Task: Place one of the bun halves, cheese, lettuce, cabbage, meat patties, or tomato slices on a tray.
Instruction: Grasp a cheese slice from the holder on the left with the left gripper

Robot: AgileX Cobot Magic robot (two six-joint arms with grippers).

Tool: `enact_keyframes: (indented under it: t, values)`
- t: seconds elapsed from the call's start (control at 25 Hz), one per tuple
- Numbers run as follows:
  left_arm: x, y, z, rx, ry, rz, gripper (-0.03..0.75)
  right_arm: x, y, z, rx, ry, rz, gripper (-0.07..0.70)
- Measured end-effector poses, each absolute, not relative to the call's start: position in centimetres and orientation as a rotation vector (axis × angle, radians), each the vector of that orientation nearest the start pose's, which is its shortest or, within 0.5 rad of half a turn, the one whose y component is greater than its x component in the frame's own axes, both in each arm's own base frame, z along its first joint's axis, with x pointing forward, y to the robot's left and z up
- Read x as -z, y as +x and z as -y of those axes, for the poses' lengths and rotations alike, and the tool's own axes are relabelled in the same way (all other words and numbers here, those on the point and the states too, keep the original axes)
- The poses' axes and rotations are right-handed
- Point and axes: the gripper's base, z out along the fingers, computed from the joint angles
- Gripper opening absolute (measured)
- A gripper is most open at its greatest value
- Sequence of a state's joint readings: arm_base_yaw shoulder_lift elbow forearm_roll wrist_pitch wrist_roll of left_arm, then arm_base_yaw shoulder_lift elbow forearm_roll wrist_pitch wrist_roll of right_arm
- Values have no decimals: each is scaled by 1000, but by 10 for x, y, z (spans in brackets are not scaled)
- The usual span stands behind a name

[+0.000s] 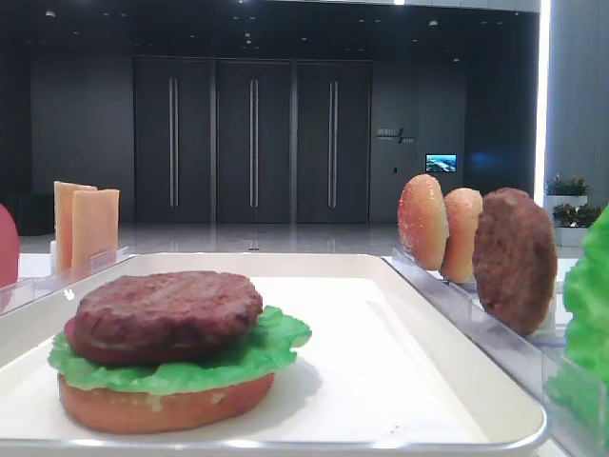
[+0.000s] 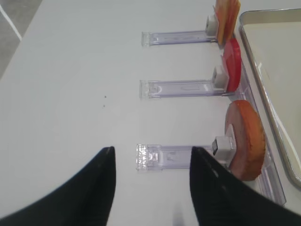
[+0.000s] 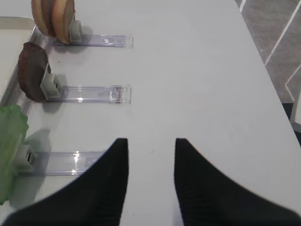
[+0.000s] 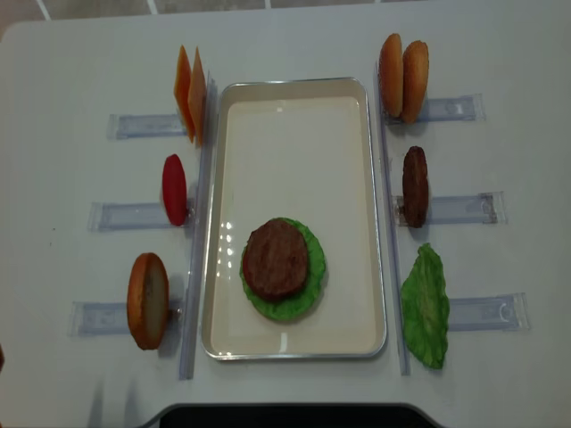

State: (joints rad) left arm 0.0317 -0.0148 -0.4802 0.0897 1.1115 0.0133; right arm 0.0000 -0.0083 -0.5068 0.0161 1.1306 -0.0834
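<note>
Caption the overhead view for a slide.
White tray holding a bun half, lettuce and meat patty stack, spare ingredients racked on both sides.

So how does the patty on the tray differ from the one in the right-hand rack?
The patty on the tray lies flat on lettuce and a bun; the racked patty stands on edge against its clear holder. The first is stacked in a burger, the second stands alone. Both are round, dark reddish-brown and grainy.
</note>
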Motion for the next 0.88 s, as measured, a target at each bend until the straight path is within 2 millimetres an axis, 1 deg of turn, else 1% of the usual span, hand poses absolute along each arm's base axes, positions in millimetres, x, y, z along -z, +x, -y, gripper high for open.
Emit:
enact_keyframes:
  t: [0.08, 0.16, 0.24, 0.36, 0.52, 0.64, 0.68, 0.8, 0.88]
  values:
    - [-270, -8, -9, -144, -61, -2095, 391, -273, -10, -1, 31, -89, -2097, 236]
    - [-272, -1, -12, -157, -108, -2134, 391, -273, -10, -1, 31, -89, -2097, 236]
    - [-275, 11, -13, -164, -124, -2207, 391, -273, -10, -1, 31, -89, -2097, 236]
    - [-286, 36, -14, -173, -124, -2332, 391, -273, -10, -1, 31, -89, -2097, 236]
    - [-309, 81, -14, -165, -123, -2472, 391, -273, -10, -1, 31, -89, -2097, 236]
    - [-322, 121, -14, -136, -128, -2553, 391, -273, -10, -1, 31, -89, -2097, 236]
    - [-326, 138, -13, -123, -131, -2583, 391, -273, -10, -1, 31, -89, -2097, 236]
    - [-331, 179, -13, -106, -133, -2640, 391, -273, -10, -1, 31, -89, -2097, 236]
    - [-329, 209, -13, -93, -136, -2679, 391, -273, -10, -1, 31, -89, -2097, 236]
